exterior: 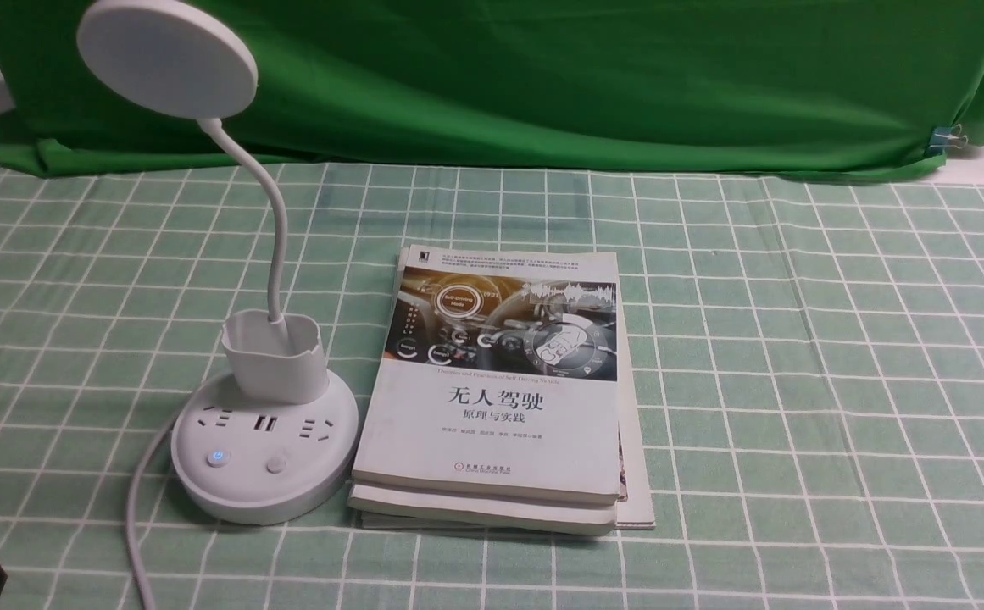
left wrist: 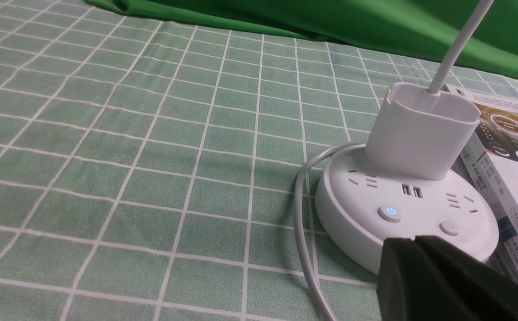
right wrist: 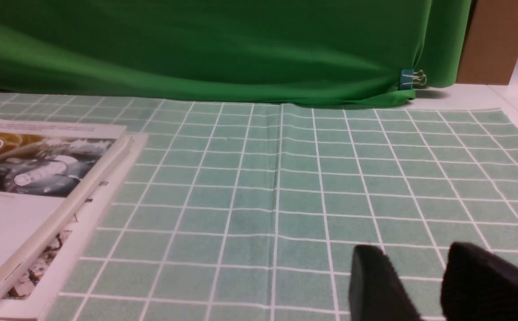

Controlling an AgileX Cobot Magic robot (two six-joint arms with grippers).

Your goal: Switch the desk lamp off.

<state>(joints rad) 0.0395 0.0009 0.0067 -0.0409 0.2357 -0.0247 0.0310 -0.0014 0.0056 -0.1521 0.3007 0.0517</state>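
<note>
The desk lamp (exterior: 263, 449) stands left of centre on the checked cloth. It is white, with a flat disc head (exterior: 165, 55), a bent neck and a small cup (exterior: 274, 356). Its round base (left wrist: 401, 200) carries sockets, a blue-lit button (left wrist: 390, 212) and a plain button (left wrist: 449, 227). My left gripper (left wrist: 415, 239) is shut and holds nothing. Its tips hover well to the left of the base and nearer me, apart from it. My right gripper (right wrist: 412, 256) is open over bare cloth, holding nothing.
A stack of books (exterior: 500, 398) lies right beside the lamp base. The lamp's white cable (left wrist: 305, 232) curls off the base toward the near edge. A green backdrop cloth (exterior: 593, 76) closes the far side, with a binder clip (exterior: 949, 135) on it.
</note>
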